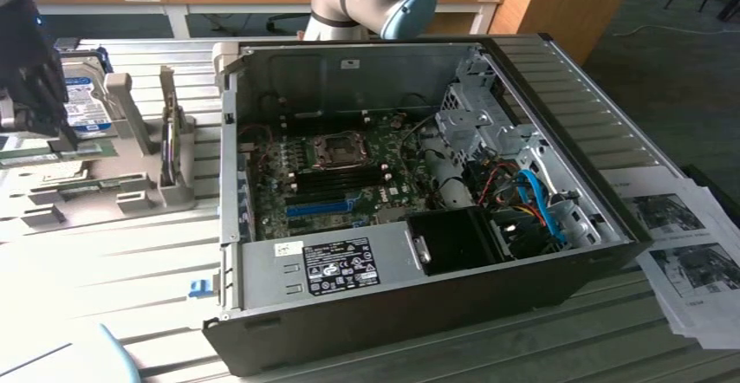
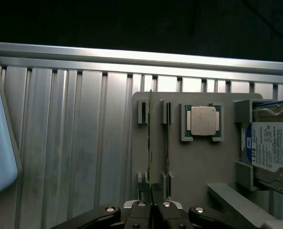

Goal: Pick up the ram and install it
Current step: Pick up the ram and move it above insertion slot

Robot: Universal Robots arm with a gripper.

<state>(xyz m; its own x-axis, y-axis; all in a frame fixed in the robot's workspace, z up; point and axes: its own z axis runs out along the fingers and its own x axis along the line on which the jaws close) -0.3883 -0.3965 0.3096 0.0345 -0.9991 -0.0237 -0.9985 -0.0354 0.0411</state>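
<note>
The slatted metal bench carries everything here. On it the open computer case is by far the biggest thing, lying on its side with the circuit board exposed. Off to the exterior view's left sits a grey holder with notched posts, close beside the case. The hard drive stands at one side of the holder, and a square processor chip lies flat in its own recess. One thin green board stands on edge in the notches, and another is held raised above its own. The ram stick is the one farther from the chip, and a second stick stands just beside it. The claw is drawn nearly closed, with one finger on each flat face of the ram stick. It looks pinched on the stick near one end, with the stick lifted up out of its holder. I judge the stick to be very light and stiff, but thin and brittle. Its small chips and bottom contacts would not tolerate scraping or twisting. The sound place to hold it seems to be across the two flat faces close to the top edge, clear of the contacts. A grip this near one end may let it tip, so it wants a firm, square squeeze.
</note>
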